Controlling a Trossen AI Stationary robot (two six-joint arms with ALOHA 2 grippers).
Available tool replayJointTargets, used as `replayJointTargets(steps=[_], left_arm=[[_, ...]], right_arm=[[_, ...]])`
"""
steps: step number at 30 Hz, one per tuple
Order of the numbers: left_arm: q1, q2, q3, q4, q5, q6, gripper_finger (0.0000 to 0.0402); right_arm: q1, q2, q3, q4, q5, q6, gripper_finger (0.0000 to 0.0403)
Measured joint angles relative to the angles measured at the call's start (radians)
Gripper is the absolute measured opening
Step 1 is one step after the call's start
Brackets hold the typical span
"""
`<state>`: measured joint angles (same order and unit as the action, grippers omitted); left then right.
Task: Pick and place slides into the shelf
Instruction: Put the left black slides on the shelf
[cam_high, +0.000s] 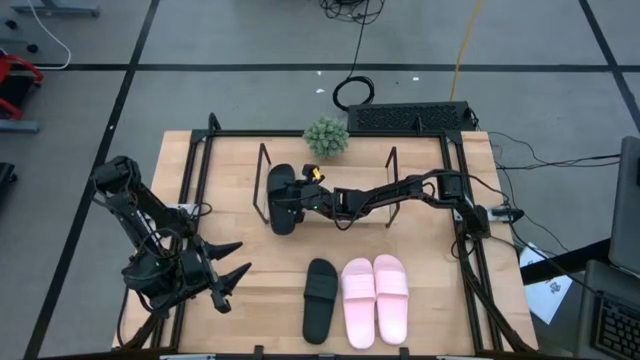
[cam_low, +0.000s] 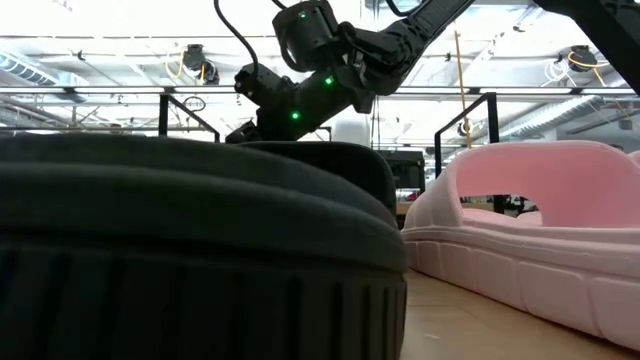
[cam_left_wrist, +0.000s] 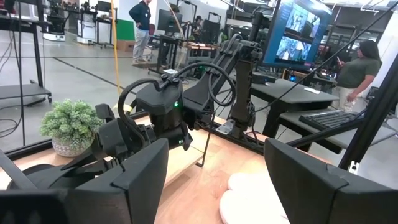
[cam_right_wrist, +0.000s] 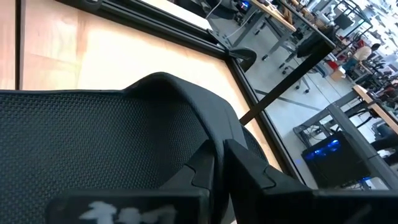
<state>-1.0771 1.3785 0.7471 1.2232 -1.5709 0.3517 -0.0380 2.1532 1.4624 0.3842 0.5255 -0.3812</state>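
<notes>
One black slide (cam_high: 282, 198) lies at the left end of the shelf (cam_high: 345, 222), beside its left wire end frame (cam_high: 262, 172). My right gripper (cam_high: 303, 200) reaches to it from the table's right and is shut on it. A second black slide (cam_high: 320, 298) and the pink pair (cam_high: 375, 298) lie soles down near the table's front edge. They fill the low view as a black slide (cam_low: 190, 250) and a pink slide (cam_low: 530, 220). My left gripper (cam_high: 232, 272) waits open at the near left, its fingers wide apart (cam_left_wrist: 217, 186). My right gripper pinches the black slide's strap at its edge (cam_right_wrist: 205, 140) between its two fingers. The fingers come from the table's right, slanting slightly down. The slide lies flat, its sole on the shelf's board as far as the high view shows.
A small potted plant (cam_high: 326, 137) stands at the far edge behind the shelf. A black box (cam_high: 410, 117) sits beside it. The black table-edge frame (cam_high: 190, 190) runs along both sides. The shelf's board is bare right of the slide, up to the right wire frame (cam_high: 392, 175). People stand in the room beyond.
</notes>
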Motion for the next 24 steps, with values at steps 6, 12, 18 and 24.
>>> replayJointTargets(steps=[6, 12, 18, 24], left_arm=[[-0.010, 0.000, 0.000, 0.000, 0.000, -0.002, 0.0266], [-0.025, 0.000, 0.000, -0.001, 0.000, -0.016, 0.0266], [-0.027, 0.000, 0.000, -0.001, 0.000, -0.018, 0.0267], [-0.027, 0.000, 0.000, -0.002, 0.000, -0.020, 0.0266]], right_arm=[[0.000, 0.000, 0.000, 0.000, 0.000, 0.001, 0.0024], [0.000, 0.000, 0.012, -0.001, -0.001, 0.024, 0.0062], [0.000, -0.002, 0.022, 0.000, -0.001, 0.024, 0.0106], [-0.001, -0.002, 0.022, 0.001, -0.002, 0.028, 0.0120]])
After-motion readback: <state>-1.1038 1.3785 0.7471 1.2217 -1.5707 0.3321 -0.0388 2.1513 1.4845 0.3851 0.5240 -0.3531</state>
